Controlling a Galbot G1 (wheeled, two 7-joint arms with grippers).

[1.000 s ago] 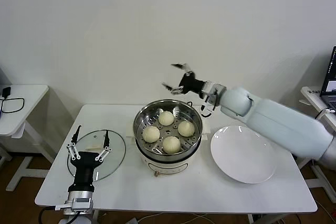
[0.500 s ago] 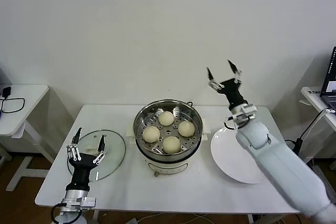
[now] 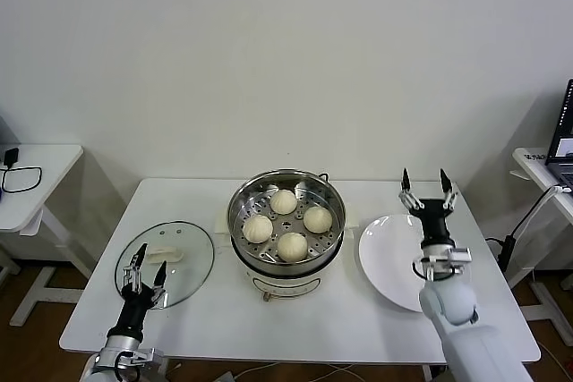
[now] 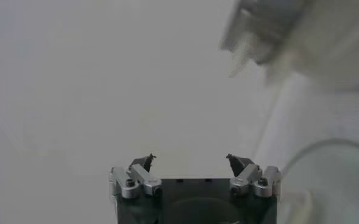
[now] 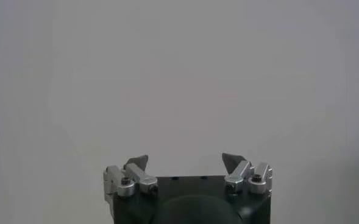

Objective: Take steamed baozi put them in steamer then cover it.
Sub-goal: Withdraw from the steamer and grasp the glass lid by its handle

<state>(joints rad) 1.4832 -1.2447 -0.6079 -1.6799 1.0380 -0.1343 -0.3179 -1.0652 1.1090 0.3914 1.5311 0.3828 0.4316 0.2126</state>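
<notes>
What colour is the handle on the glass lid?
White handle on the glass lid, shown best in the head view.

The steamer [image 3: 286,221] gleams as polished stainless steel, its perforated tray throwing bright reflections, and it sits on a smooth cream plastic base, while the four buns [image 3: 286,221] inside look soft, matt and doughy. On the smooth white matt bench [image 3: 224,310] the lid [image 3: 179,257] is clear glossy glass ringed with a thin metal rim and a pale plastic handle, and the plate [image 3: 394,266] shows a smooth, glazed white sheen. The left hand [image 3: 144,267] and the right hand [image 3: 424,187] are matt black with brushed silver metal links, and the right arm's shell is smooth, pale plastic with a soft gloss.
</notes>
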